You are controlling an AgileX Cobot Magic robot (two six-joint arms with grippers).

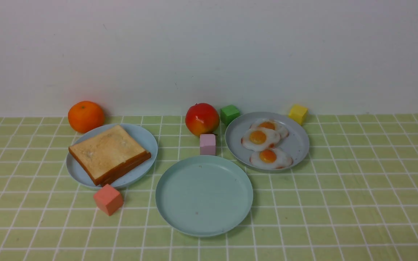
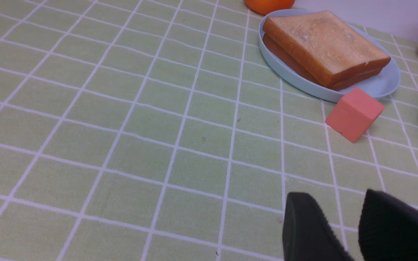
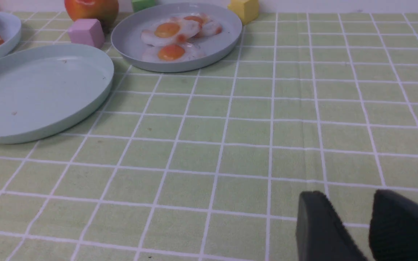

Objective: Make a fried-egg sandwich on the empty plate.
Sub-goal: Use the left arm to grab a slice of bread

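- Nearest you, centre: round mint-green plastic plate.
- Behind it, your left: two stacked square toy toast slices on a round sky-blue plate.
- Behind it, your right: three glossy toy fried eggs on a round grey-blue plate.
- Between those plates: small pink cube, red toy apple behind it.

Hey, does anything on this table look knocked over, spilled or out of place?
Nothing spilled or broken. The two square toy toast slices sit stacked, slightly offset, on the round light-blue plate; three glossy fried eggs lie partly overlapping on the grey-blue plate. The mint-green plate is bare apart from tiny dark specks.
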